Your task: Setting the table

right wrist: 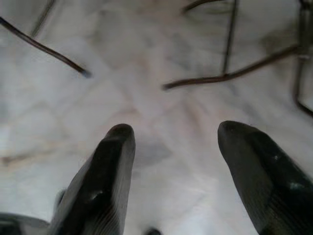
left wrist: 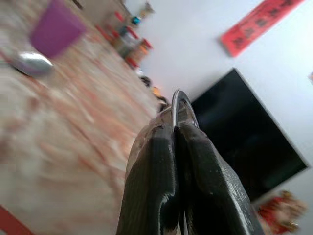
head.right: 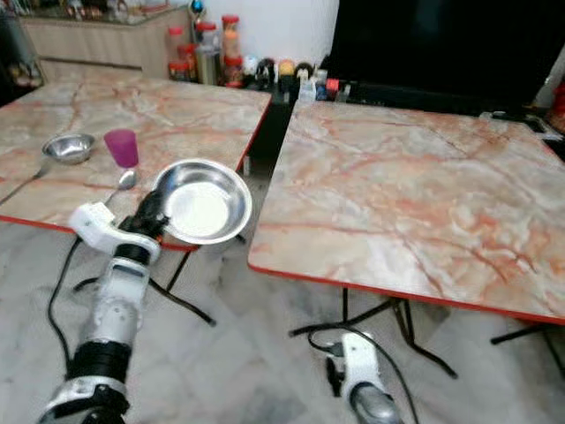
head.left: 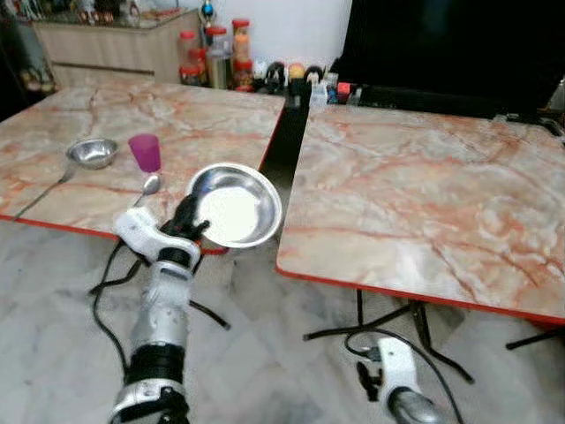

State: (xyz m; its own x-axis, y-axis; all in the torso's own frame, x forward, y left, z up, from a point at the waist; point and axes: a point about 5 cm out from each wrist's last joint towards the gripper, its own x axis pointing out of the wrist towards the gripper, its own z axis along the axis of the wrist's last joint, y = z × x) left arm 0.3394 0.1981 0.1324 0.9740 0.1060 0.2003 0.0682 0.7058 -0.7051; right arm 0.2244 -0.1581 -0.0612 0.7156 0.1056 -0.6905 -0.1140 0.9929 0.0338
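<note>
L gripper [head.left: 189, 223]: 2 fingers pinched tight on rim of round shiny steel plate [head.left: 235, 205], held over near edge of left marble worktop [head.left: 53, 190]. R gripper [right wrist: 173, 161]: fingers spread wide, holding nothing, above floor.

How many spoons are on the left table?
1. One spoon lies beside the purple cup, near the plate in the left gripper. A fork lies by the small bowl.
</note>
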